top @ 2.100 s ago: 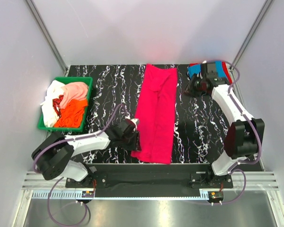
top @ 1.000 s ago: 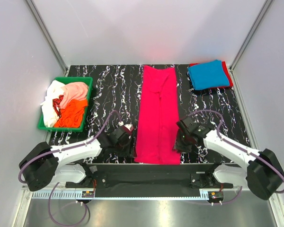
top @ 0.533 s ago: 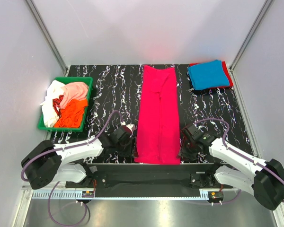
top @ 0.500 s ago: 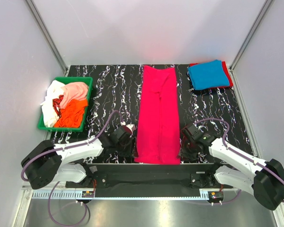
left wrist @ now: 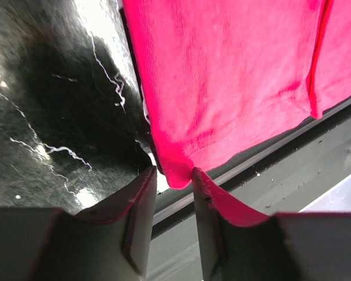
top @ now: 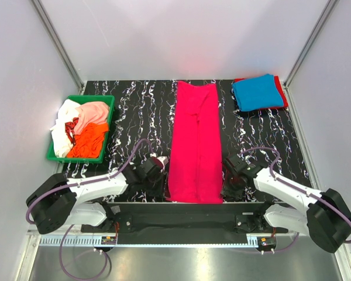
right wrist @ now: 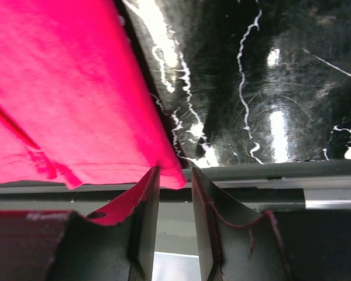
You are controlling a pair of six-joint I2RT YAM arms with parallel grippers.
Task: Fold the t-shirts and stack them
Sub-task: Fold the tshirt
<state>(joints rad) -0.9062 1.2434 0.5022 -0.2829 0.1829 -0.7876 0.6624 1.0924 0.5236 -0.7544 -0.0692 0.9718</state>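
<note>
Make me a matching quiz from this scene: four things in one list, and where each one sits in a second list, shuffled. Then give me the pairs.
Things:
1. magenta t-shirt
2. blue t-shirt
3. green bin
4. left gripper

Places:
A. far right corner of the table
B. left side, holding loose t-shirts
C. long strip down the middle
D. at the magenta t-shirt's near left corner

Pairs: 1-C, 2-A, 3-B, 4-D
</note>
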